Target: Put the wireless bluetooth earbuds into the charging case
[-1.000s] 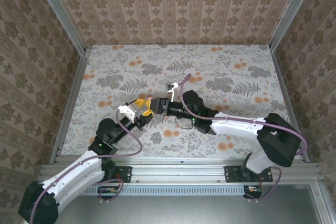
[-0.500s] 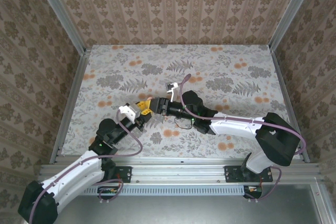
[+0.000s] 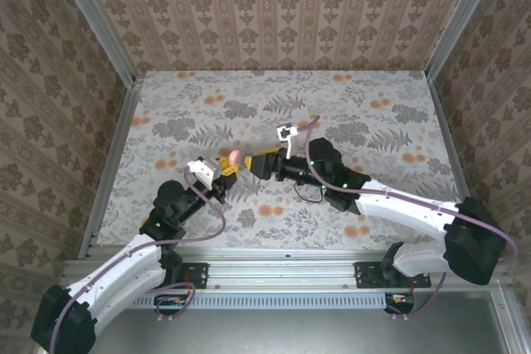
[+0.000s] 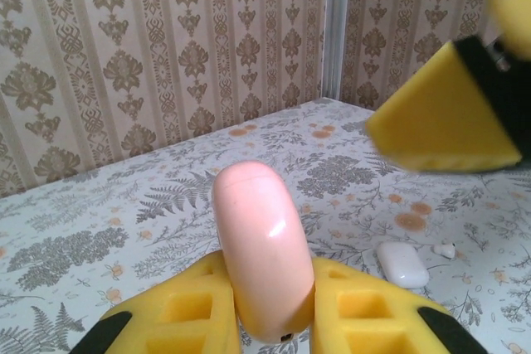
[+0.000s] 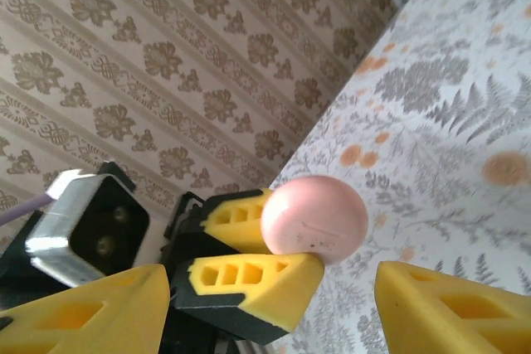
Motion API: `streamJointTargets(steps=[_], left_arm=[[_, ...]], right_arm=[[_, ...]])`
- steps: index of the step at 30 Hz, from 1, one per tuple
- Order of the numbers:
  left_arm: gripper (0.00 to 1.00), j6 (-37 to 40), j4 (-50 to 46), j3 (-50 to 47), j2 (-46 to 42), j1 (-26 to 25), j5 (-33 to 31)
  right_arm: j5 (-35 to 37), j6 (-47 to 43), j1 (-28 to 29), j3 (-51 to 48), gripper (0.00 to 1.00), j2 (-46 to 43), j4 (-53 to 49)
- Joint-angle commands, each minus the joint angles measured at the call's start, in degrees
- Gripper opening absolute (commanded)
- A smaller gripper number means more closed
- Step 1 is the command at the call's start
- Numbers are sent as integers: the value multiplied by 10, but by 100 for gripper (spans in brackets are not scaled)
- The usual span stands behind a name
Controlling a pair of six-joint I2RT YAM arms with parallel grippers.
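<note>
Right now the left tool [image 3: 230, 162] is clamped on a rounded pink disc [image 4: 261, 254], its yellow fingers [image 4: 187, 312] pressed against both sides so that the disc stands on edge above them. Facing it from the right, the right tool [image 3: 253, 163] has its fingers spread wide apart and grips nothing; in the right wrist view the disc sits between and beyond those two yellow pads, apart from both. One of the right tool's pads [image 4: 444, 122] hangs in the upper right of the left wrist view. Down on the floral counter [image 3: 373, 105], the white charging case [image 4: 402, 264] lies flat, just right of the left tool's fingers. A tiny whitish earbud [image 4: 446, 249] lies just beside the case, on its right, apart from it. Neither tool touches them.
</note>
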Motion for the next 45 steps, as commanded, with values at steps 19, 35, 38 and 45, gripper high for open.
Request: streamJointTargets(steps=[19, 35, 38, 45], left_arm=[[18, -79, 94, 68, 119, 39, 188], [18, -83, 146, 86, 149, 54, 284], [18, -85, 146, 94, 151, 54, 301], [18, -88, 151, 102, 156, 53, 320]], right_arm=[[-231, -362, -162, -34, 73, -92, -111], [-382, -651, -203, 102, 68, -31, -368], [-413, -695, -203, 135, 65, -1, -408], [-450, -751, -185, 205, 62, 77, -453]])
